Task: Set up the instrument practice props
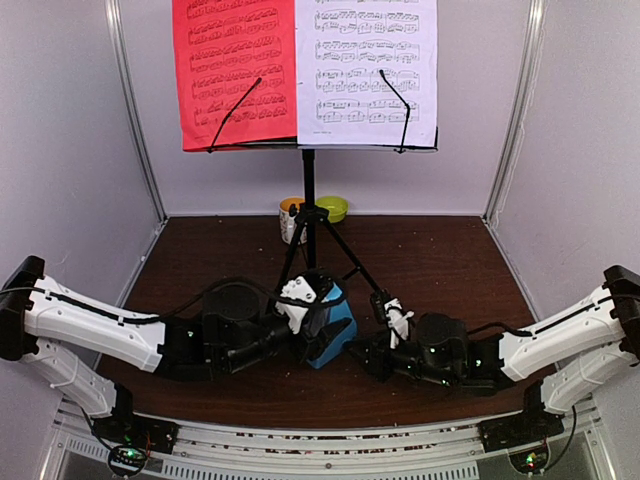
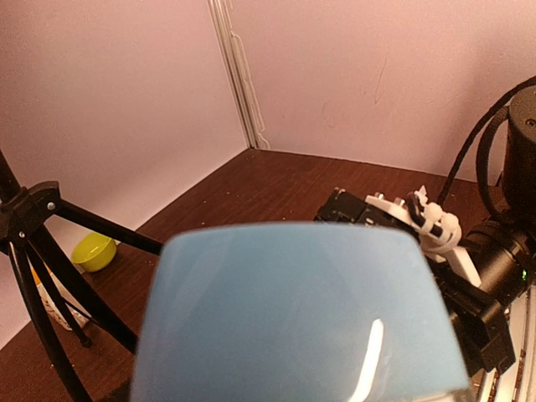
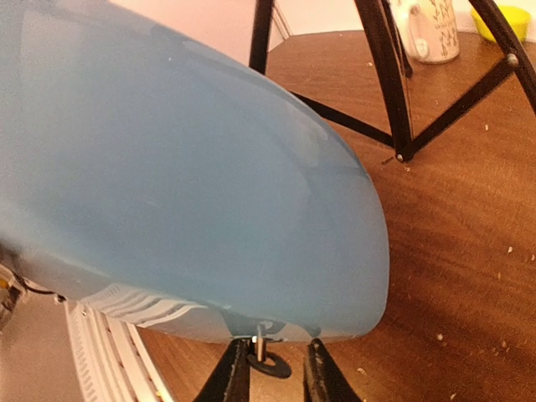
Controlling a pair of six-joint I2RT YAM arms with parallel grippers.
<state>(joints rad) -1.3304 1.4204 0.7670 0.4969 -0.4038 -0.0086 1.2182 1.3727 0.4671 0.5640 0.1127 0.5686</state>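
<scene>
Light-blue pyramid metronome (image 1: 340,328) near centre; left gripper (image 1: 305,332) against it, right gripper (image 1: 368,350) just beside. Right jaws open; cannot tell left jaw opening.

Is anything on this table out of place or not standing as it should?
The blue metronome looks tilted, not upright, just in front of the stand's legs. Small pale crumbs are also scattered over the brown table.

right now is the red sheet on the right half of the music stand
No, the red sheet is on the left half of the music stand, the pale page on the right.
</scene>
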